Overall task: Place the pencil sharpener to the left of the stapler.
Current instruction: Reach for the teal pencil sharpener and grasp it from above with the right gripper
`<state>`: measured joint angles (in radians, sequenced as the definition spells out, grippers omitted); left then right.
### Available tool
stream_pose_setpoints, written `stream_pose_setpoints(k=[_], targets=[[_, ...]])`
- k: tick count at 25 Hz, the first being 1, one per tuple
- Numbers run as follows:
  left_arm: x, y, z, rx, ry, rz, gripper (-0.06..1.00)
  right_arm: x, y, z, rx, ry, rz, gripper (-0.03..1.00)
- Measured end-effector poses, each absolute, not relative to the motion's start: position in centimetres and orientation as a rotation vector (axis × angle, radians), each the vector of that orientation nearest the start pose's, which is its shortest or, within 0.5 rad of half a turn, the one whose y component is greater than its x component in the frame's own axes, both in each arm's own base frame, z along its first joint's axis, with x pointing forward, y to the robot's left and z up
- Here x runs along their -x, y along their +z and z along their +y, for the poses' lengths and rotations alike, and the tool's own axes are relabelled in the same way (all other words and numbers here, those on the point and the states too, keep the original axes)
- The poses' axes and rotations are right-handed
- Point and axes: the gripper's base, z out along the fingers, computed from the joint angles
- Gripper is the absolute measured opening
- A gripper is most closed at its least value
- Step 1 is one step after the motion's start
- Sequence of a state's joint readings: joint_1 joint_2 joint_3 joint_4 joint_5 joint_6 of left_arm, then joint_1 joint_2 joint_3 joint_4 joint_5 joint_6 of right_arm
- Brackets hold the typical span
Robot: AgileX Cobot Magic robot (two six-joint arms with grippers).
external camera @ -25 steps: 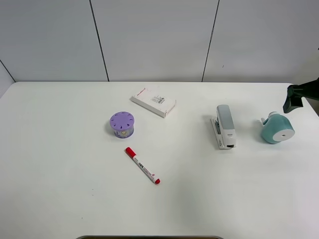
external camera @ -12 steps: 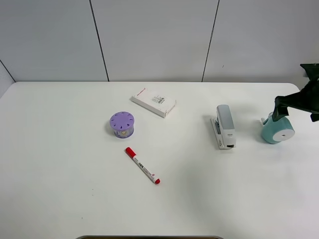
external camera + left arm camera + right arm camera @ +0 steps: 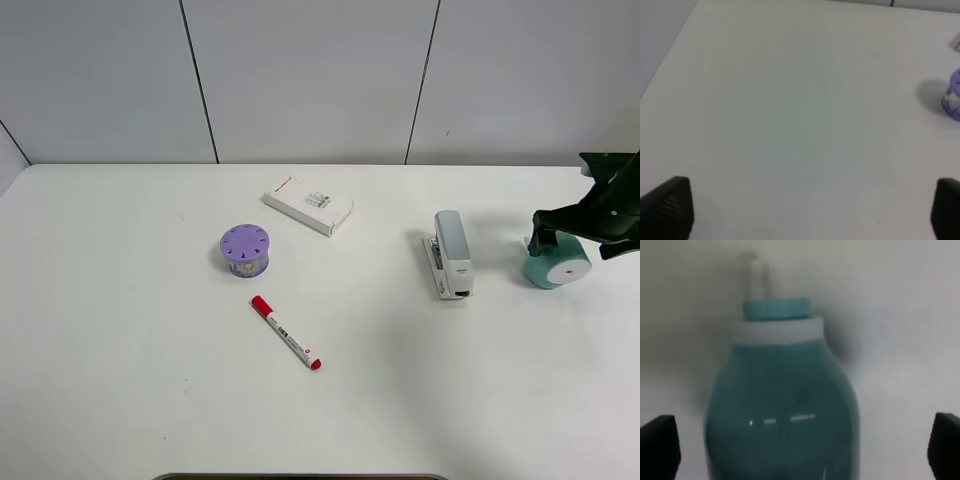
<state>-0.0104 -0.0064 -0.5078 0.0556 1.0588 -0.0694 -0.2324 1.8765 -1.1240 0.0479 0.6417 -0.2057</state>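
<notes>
The teal pencil sharpener (image 3: 558, 270) lies on the white table at the far right, its white round face toward the front. The silver-grey stapler (image 3: 451, 254) lies to its left, with a clear gap between them. My right gripper (image 3: 572, 240) hangs just over the sharpener's back, open, fingers either side of it. In the right wrist view the sharpener (image 3: 782, 405) fills the middle, between the wide-apart fingertips (image 3: 659, 445) of that gripper (image 3: 800, 450). My left gripper (image 3: 805, 210) is open over bare table and does not show in the exterior view.
A purple round holed container (image 3: 245, 249) stands left of centre and shows at the edge of the left wrist view as well (image 3: 953, 95). A flat white box (image 3: 308, 205) lies behind it, a red-capped marker (image 3: 286, 333) in front. The table's right edge runs close to the sharpener.
My right gripper has come in from the right edge, moving left and down until it sits over the sharpener. Sharpener and stapler have not moved.
</notes>
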Motion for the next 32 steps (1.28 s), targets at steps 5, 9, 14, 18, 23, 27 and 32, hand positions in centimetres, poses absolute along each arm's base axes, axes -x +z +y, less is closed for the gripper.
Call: stream_pose_setpoints(k=[5, 9, 14, 18, 23, 27, 32], targets=[[0.7, 28.0, 0.4, 0.063, 0.016, 2.026, 0.95, -35.1, 13.6, -8.1, -0.091, -0.030, 2.901, 0.99], [0.7, 28.0, 0.4, 0.063, 0.016, 2.026, 0.95, -35.2, 12.6, -8.1, -0.092, -0.024, 2.923, 0.99], [0.7, 28.0, 0.4, 0.063, 0.016, 2.026, 0.95, -35.4, 11.8, -8.1, -0.093, -0.025, 2.924, 0.99], [0.7, 28.0, 0.4, 0.063, 0.016, 2.026, 0.95, -35.4, 11.6, -8.1, -0.094, -0.025, 2.924, 0.99], [0.7, 28.0, 0.4, 0.063, 0.016, 2.026, 0.95, -35.4, 11.3, -8.1, -0.094, -0.022, 2.932, 0.99], [0.7, 28.0, 0.4, 0.063, 0.016, 2.026, 0.95, -35.4, 11.3, -8.1, -0.094, -0.022, 2.932, 0.99], [0.7, 28.0, 0.4, 0.063, 0.016, 2.026, 0.95, -35.4, 11.3, -8.1, -0.094, -0.022, 2.932, 0.98]])
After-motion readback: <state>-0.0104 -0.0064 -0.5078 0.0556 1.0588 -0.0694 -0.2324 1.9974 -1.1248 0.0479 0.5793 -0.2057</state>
